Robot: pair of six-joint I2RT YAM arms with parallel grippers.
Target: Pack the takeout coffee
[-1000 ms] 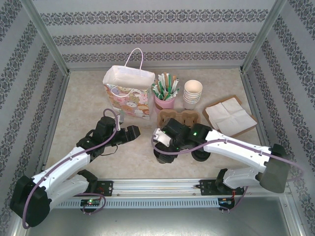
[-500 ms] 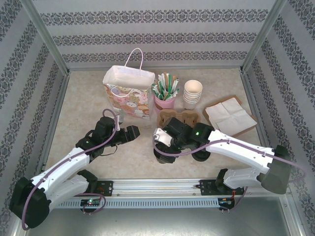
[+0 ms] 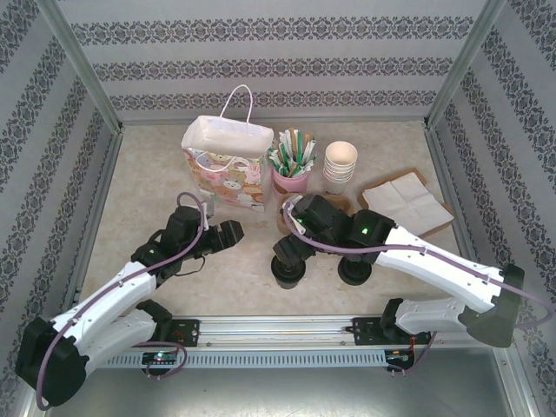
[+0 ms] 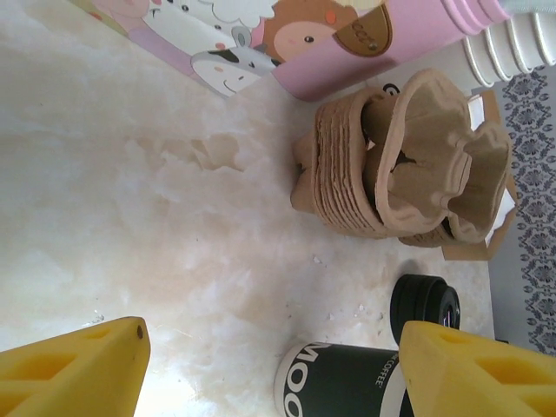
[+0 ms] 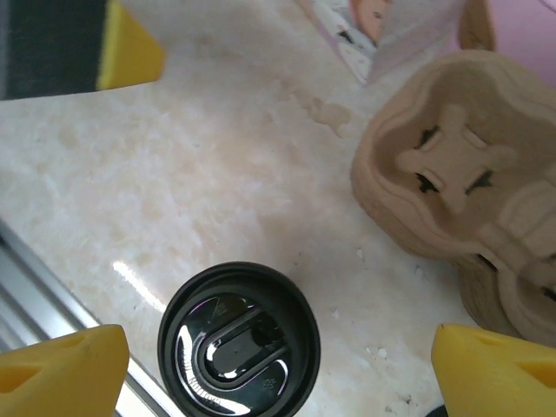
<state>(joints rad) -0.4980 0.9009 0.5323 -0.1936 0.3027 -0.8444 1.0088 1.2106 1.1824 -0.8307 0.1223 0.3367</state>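
1. Left gripper (image 4: 271,360): I see blunt yellow wedge pads. The jaws stand apart with nothing between them, low over the tabletop (image 3: 148,187), a smooth beige marbled slab.
2. Gift bag (image 3: 224,169): glossy paper in pastels with cartoon animals, a white inside and thin white cord handles. It stands upright at the back with its mouth open.
3. Pink tumbler (image 3: 292,180): just right of the bag, bristling with green-and-white sticks.
4. Takeout coffee (image 5: 239,340): a dark paper cup with white lettering and a round, shiny black plastic lid with a raised oval at its centre. It stands upright on the tabletop near the front rail, in front of the carrier stack and clear of it.
5. Right gripper (image 5: 274,352): I read the jaws as wide open above that lid, yellow pads on either side, gripping nothing.
6. Carrier stack (image 4: 408,165): nested brown moulded pulp, matte and fibrous, with rounded wells and cross-cut bottoms.
7. White paper cups (image 3: 340,165): a lidless stack, behind the carriers.
8. Second lidded cup (image 3: 354,271): right of the first, partly under the right arm.
9. Napkins (image 3: 404,204): flat white squares on a brown sheet.
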